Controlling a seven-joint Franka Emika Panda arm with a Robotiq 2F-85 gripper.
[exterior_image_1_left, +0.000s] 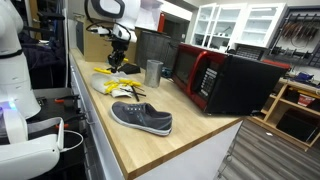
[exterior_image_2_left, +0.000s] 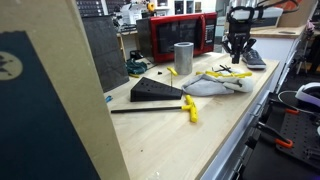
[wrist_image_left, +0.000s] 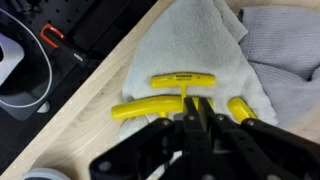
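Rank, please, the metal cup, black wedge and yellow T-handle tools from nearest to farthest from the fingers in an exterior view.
1. Yellow T-handle tools: on the towel, beneath the fingers.
2. Metal cup: toward the microwave.
3. Black wedge: farthest, nearer the camera.

Bright yellow tool handles (wrist_image_left: 180, 82) on a pale grey-white cloth (wrist_image_left: 190, 35); light wood-grain table (wrist_image_left: 95, 95); black fingers (wrist_image_left: 203, 118); red-fronted microwave (exterior_image_1_left: 203, 75); grey shoe (exterior_image_1_left: 142, 118) with white sole.

Surface (exterior_image_1_left: 200, 135): pale wood, long. Carries: grey shoe (exterior_image_1_left: 141, 118); metal cup (exterior_image_1_left: 153, 71); red microwave (exterior_image_1_left: 205, 78); white cloth (exterior_image_1_left: 112, 84) (yellow-handled keys (wrist_image_left: 180, 80) atop it); black wedge (exterior_image_2_left: 155, 91); loose yellow-handled key (exterior_image_2_left: 189, 108).
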